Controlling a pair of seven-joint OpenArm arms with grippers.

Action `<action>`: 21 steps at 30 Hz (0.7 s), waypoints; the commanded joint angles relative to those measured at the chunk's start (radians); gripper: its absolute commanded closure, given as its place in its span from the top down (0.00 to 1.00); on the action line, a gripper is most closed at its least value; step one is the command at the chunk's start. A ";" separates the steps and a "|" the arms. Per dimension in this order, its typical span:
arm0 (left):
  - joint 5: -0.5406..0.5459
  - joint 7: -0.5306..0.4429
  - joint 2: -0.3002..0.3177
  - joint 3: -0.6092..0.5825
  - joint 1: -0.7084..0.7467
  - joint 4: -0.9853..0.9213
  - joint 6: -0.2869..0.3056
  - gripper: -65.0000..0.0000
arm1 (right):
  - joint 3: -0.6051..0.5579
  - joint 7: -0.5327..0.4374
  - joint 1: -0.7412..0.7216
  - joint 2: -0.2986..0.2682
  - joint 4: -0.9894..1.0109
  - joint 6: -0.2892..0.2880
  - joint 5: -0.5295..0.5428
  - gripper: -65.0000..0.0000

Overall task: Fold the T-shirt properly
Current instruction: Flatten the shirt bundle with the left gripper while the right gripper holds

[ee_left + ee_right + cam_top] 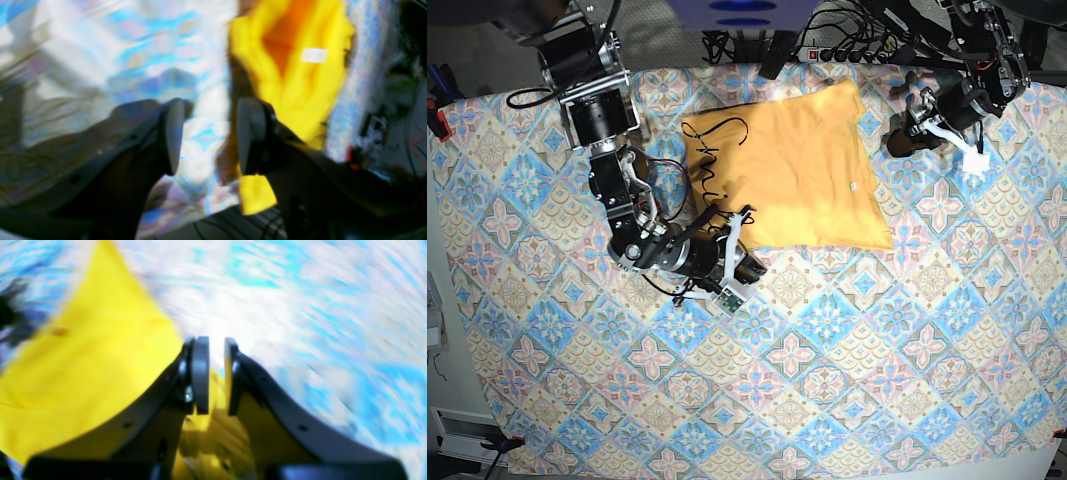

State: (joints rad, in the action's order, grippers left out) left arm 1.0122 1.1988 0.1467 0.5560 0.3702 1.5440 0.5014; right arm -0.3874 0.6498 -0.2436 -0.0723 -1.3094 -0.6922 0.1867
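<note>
- The T-shirt [792, 170] lies partly folded on the tablecloth [847, 360], with black writing showing along one edge.
- The right gripper [745, 268] sits low, just past the shirt's near corner. From its wrist camera, the yellow cloth spreads out to one side of it and a bit lies under it.
- Its jaws are close together with a thin gap. I see nothing pinched between them, so it looks let go, not holding.
- The left gripper [902, 140] hangs off to the far side of the shirt, near the table edge. The shirt lies just beside it, not touching.
- Its jaws stand apart and nothing is between them. It holds nothing.
- I think the left gripper is reaching for its next grasp. The shirt is not a neat small square yet.
- Next, each gripper needs to go to an edge of the shirt, pinch just the cloth and not the tablecloth, then lift and lay it over flat.
- The pinch must be gentle and low, or the soft cloth may bunch up.
</note>
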 commanded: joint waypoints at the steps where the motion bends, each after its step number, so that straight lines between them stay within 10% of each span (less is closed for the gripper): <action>1: 0.017 0.005 0.009 -0.032 0.002 0.045 0.009 0.40 | 0.003 -0.028 -0.020 0.006 -0.006 -0.006 0.020 0.12; 11: 0.013 0.016 0.015 -0.268 0.017 0.184 0.009 0.04 | -0.003 -0.035 -0.021 -0.007 0.067 -0.006 -0.125 0.11; 21: -0.053 0.010 0.009 -0.439 0.016 0.184 0.001 0.00 | 0.001 -0.068 -0.053 0.009 0.132 -0.006 -0.161 0.11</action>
State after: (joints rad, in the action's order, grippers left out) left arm 0.9394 1.2167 0.1520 0.1181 0.3874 1.7123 0.4988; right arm -0.3908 0.6117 -0.2649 -0.0704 -1.1606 -0.6964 0.0063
